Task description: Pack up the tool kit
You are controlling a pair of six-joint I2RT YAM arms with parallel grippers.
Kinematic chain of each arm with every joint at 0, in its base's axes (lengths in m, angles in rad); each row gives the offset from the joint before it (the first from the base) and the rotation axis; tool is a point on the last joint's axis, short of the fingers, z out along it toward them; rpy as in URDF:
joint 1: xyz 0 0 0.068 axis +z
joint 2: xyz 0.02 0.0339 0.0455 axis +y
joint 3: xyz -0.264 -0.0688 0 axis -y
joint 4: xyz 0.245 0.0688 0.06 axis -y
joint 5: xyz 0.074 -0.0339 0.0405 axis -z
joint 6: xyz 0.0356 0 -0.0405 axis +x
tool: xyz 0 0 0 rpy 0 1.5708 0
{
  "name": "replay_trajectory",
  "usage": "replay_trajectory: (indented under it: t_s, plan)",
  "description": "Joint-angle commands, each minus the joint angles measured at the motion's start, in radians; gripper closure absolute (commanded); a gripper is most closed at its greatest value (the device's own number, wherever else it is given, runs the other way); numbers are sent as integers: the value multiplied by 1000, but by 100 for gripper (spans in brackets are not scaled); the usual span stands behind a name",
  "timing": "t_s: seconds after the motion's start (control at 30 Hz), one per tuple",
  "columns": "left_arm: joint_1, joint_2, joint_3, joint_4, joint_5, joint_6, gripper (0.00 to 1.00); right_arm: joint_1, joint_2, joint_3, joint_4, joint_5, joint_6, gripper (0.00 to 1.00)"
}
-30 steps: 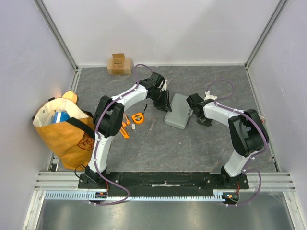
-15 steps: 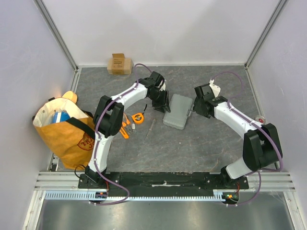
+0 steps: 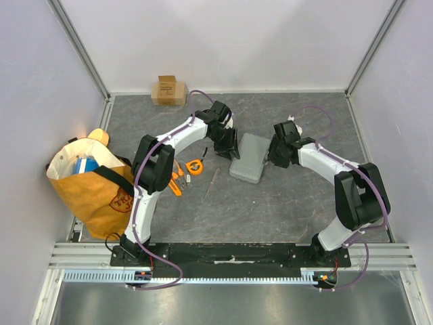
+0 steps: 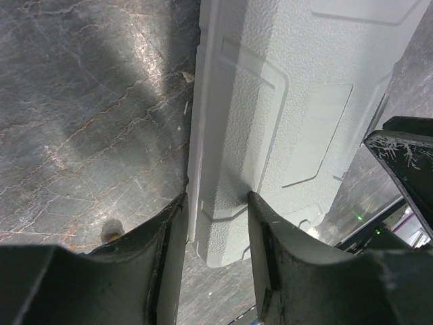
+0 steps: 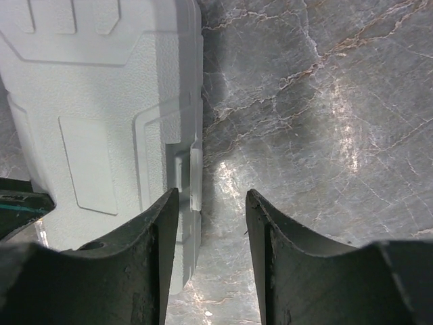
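Observation:
The grey case [image 3: 249, 158] lies closed and flat in the middle of the table. My left gripper [image 3: 230, 147] is at its left long edge. In the left wrist view the case [image 4: 298, 101] has its rim between the parted fingers [image 4: 260, 230] of that gripper [image 4: 216, 203], one over the lid and one over the table. My right gripper [image 3: 275, 154] is at the opposite edge. It [image 5: 212, 200] stands open, with a latch tab of the case [image 5: 95, 101] just inside its left finger. Orange-and-black pliers [image 3: 177, 179], a tape measure [image 3: 194, 166] and a thin screwdriver [image 3: 212, 183] lie left of the case.
A yellow-orange bag [image 3: 91, 186] stands at the left wall. A small cardboard box [image 3: 168, 90] sits at the back edge. Aluminium posts and white walls close in the table on three sides.
Both grippers have opened wider at the case's edges. The right arm swung out to the right and came back in to the case's right edge. The case has hardly moved.

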Motion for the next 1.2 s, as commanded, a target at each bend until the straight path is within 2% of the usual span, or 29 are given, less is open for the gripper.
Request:
replay_trajectory:
  t_s: [0.0,0.1,0.43,0.5,0.6,0.73,0.77,0.97,1.17]
  plan:
    - [4,37,5,-67,-48,35,54,-12,18,-11,40,-18,-10,51]
    - [6,37,6,-67,-46,33,54,-15,21,-17,35,-4,1,56]
    - [6,41,11,-68,-40,26,54,-18,47,-39,90,-13,-10,57]
    - [6,40,12,-67,-39,23,54,-18,61,-37,104,-22,-11,60]
    - [6,37,11,-67,-34,19,54,-20,70,-40,142,-53,-14,73]
    - [6,26,20,-67,-33,21,53,-21,61,-45,168,-82,-14,97]
    - [4,20,23,-67,-36,23,53,-23,50,-45,168,-84,-13,100]
    - [4,-45,74,-61,-48,27,30,-23,-11,44,8,-6,-52,100]
    - [6,-126,82,40,42,9,25,-21,-91,150,-111,-11,-100,100]
